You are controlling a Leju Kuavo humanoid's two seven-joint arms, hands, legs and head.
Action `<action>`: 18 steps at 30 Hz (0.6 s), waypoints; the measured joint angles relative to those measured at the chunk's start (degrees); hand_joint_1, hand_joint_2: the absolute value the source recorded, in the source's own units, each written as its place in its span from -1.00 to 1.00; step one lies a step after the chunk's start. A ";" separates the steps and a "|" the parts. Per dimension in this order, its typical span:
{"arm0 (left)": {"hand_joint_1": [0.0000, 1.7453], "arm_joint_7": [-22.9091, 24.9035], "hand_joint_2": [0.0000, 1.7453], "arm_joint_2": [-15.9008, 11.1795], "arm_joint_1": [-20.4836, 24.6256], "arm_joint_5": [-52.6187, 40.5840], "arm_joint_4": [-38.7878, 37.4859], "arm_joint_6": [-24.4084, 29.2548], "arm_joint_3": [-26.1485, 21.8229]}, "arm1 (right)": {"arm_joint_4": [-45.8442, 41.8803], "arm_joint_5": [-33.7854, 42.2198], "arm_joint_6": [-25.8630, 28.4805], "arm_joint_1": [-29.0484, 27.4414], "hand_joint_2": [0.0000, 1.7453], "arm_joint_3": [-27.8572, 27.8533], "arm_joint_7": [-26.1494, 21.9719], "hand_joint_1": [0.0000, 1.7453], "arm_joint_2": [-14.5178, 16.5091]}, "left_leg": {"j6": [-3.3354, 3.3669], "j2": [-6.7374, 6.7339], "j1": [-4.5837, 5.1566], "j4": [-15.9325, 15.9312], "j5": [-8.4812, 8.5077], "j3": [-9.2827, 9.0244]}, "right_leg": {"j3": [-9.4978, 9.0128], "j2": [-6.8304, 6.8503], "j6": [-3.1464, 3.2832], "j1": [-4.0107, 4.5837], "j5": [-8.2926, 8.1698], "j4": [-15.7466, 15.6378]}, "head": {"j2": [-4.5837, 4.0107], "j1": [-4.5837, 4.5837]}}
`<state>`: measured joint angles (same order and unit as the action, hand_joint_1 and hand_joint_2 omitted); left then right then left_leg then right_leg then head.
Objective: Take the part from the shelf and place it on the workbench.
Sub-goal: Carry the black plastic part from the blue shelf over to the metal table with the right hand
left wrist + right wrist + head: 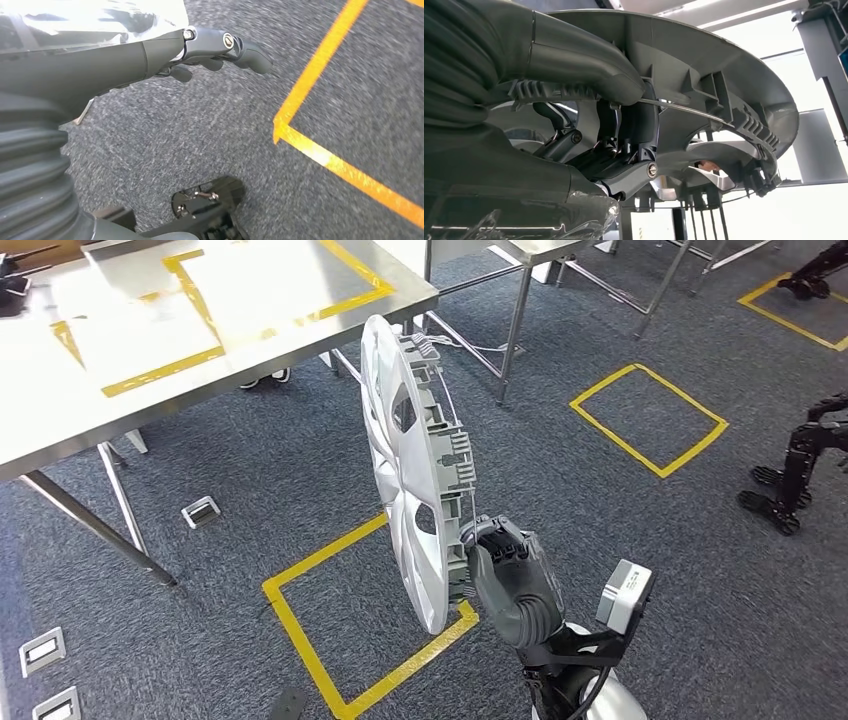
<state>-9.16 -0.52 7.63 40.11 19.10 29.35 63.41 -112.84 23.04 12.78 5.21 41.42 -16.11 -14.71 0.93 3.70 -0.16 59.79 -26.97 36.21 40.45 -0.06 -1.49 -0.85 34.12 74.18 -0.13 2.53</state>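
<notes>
Open carpet between wheel cover (pixel 408 475) and workbench (pixel 150 330) — bench legs (pixel 95 525) below edge.

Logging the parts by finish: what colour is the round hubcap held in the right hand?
Silver-white on its face, grey plastic on its ribbed back; the round hubcap shows best in the head view.

Steel table (pixel 120 410) top left w/ yellow tape outline (pixel 215 325) on its top, dark object (pixel 15 285) at far left edge, grey carpet floor (pixel 620 540) w/ yellow tape squares (pixel 648 420), small metal floor boxes (pixel 201 511) near table legs.
</notes>
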 joint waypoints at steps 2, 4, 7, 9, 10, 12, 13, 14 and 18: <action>-1.00 0.05 1.00 0.08 0.02 0.02 0.00 0.00 -0.01 | 0.05 0.00 -0.01 0.03 1.00 0.00 0.10 1.00 0.00 | -0.21 1.78 -0.08 0.14 -0.18 -0.13 | -2.52 -2.35 0.49 -0.01 -4.79 -7.23 | 0.00 -0.02; -1.00 0.06 1.00 0.19 0.07 0.04 0.01 -0.01 -0.01 | 0.13 0.00 -0.02 0.06 1.00 0.01 0.21 1.00 -0.01 | -0.72 3.42 -0.39 0.38 -0.20 0.26 | -4.58 -5.07 0.65 -0.06 -6.97 -12.81 | 0.00 -0.06; -1.00 0.08 1.00 0.25 -0.10 0.12 0.02 -0.02 -0.01 | 0.20 0.00 -0.08 0.26 1.00 0.03 0.30 1.00 0.01 | -1.80 5.33 -0.94 0.26 0.02 0.91 | -5.32 -4.32 0.95 0.13 -6.72 -14.49 | 0.00 0.03; -1.00 0.08 1.00 0.21 -0.22 0.25 0.01 -0.02 -0.01 | 0.25 0.02 -0.12 0.52 1.00 0.07 0.34 1.00 0.14 | -2.36 3.47 -0.64 1.54 -1.10 1.48 | -6.12 -2.61 1.54 0.01 -6.90 -15.44 | 0.00 -0.27; -1.00 0.08 1.00 0.19 -0.17 0.31 0.00 -0.02 -0.01 | 0.29 0.02 -0.12 0.59 1.00 0.08 0.37 1.00 0.21 | -2.54 1.61 -0.46 3.67 -2.38 2.39 | -6.55 -1.66 1.80 -0.06 -6.94 -15.85 | 0.00 -0.45; -1.00 0.07 1.00 0.19 -0.06 0.39 0.00 -0.02 -0.02 | 0.42 0.02 -0.12 0.60 1.00 0.10 0.42 1.00 0.27 | -2.96 -1.61 -0.39 10.19 -5.34 5.36 | -7.10 0.20 2.05 0.08 -6.71 -16.03 | 0.00 -0.78; -1.00 0.07 1.00 0.19 -0.06 0.42 0.00 -0.02 -0.02 | 0.47 0.02 -0.12 0.58 1.00 0.10 0.43 1.00 0.27 | -3.19 -2.24 -0.52 12.90 -6.11 6.66 | -7.28 1.12 2.04 0.08 -6.53 -16.01 | 0.00 -0.77; -1.00 0.07 1.00 0.19 -0.10 0.45 0.00 -0.02 -0.02 | 0.51 0.02 -0.12 0.59 1.00 0.11 0.43 1.00 0.28 | -3.42 -2.64 -0.67 14.03 -5.95 7.19 | -7.46 1.99 1.97 0.03 -6.33 -15.99 | 0.00 -0.80; -1.00 0.09 1.00 0.16 -0.16 0.48 0.00 -0.03 -0.02 | 0.53 0.39 -0.18 0.81 1.00 0.13 0.62 1.00 0.33 | -3.82 -3.79 -1.01 3.01 -0.05 1.34 | -8.34 3.91 0.89 -0.21 -5.30 -15.59 | 0.00 -0.84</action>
<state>-9.07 -0.36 7.47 40.59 19.10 29.32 63.39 -112.31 23.43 12.61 6.02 41.54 -15.49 -14.38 -2.88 -0.09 -1.17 62.79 -27.02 37.55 32.11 3.86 -0.60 -1.06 28.82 58.59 -0.13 1.69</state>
